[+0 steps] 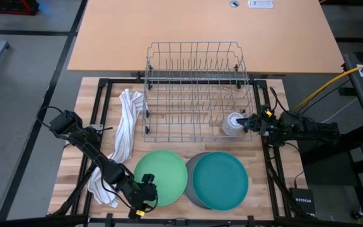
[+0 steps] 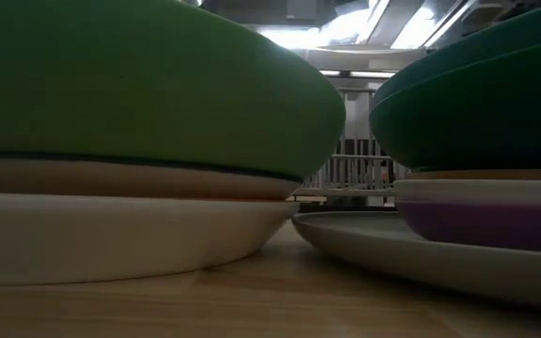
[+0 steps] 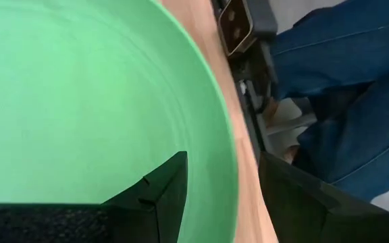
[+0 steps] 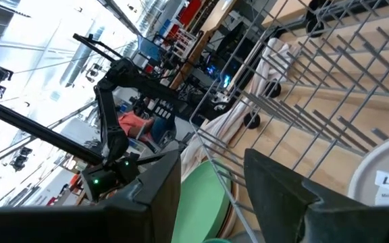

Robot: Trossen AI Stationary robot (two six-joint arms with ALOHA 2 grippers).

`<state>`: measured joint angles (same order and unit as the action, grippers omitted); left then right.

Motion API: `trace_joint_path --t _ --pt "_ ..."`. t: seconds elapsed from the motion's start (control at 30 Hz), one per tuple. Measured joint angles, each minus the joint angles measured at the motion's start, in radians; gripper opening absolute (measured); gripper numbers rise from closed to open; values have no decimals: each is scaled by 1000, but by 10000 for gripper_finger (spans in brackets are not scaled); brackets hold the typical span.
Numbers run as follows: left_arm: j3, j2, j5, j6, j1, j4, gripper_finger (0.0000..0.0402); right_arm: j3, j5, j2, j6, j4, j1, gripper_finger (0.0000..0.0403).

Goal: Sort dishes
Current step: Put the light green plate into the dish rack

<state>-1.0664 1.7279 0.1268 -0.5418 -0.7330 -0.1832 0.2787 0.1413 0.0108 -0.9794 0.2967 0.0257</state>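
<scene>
Your light green plate point(image 3: 80, 101) fills the left wrist view, lying flat atop its stack on the surface point(image 1: 270, 189) (round, so no long axis). Your left end effector point(image 3: 221, 196) straddles its rim, fingers spread, not clamped. Right end effector point(image 1: 247, 121) is released beside the dish rack point(image 1: 197, 88).

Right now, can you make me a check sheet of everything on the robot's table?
Surface: wooden table, bare wood between things.
Job's things: light green plate tops the left stack, teal plate tops the right stack over a grey plate; white, orange and purple dishes lie lower in the stacks.
Clutter: white towel, wire dish rack, white cup in the rack.
Grippers: left gripper open, straddling the green plate's rim; right gripper open at the cup by the rack's corner.
Cables: yellow cable behind the right arm.
Surroundings: a person in jeans beside the table.
</scene>
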Motion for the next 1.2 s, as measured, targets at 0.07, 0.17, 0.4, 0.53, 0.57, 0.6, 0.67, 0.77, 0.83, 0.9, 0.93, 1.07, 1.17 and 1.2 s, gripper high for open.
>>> trace_joint_path --t 0.07,0.17,0.4,0.53,0.57,0.6,0.67,0.77,0.83,0.9,0.93,1.07,1.17,1.2 --pt "0 0 8 5 0 3 170 0 -4 0 0 0 0 166" --pt "0 0 8 4 0 9 170 0 -11 0 0 0 0 166" --pt "0 27 8 19 -25 14 170 0 -11 0 3 0 0 166" --pt "0 55 11 21 -29 17 170 0 -11 0 3 -1 0 166" --pt "0 60 16 23 -29 17 170 0 -11 0 4 -1 0 166" --pt "0 64 26 26 -29 18 170 0 -11 0 4 -1 0 166" --pt "0 69 66 36 -29 11 170 0 -11 0 4 -1 0 166" --pt "0 69 131 62 -26 7 170 0 -11 0 4 -1 0 166" --pt "0 66 145 79 -26 8 163 0 -11 0 4 -1 0 166" --pt "0 65 147 87 -26 10 145 0 -11 0 4 -2 0 166" --pt "0 65 147 86 -26 9 132 0 -11 0 4 -2 0 166" --pt "0 65 148 70 -27 9 68 0 -12 0 4 -2 0 166" --pt "0 65 150 46 -26 11 20 0 -14 0 4 -2 0 166" --pt "0 65 153 30 -26 9 12 0 -17 0 4 -2 0 166"
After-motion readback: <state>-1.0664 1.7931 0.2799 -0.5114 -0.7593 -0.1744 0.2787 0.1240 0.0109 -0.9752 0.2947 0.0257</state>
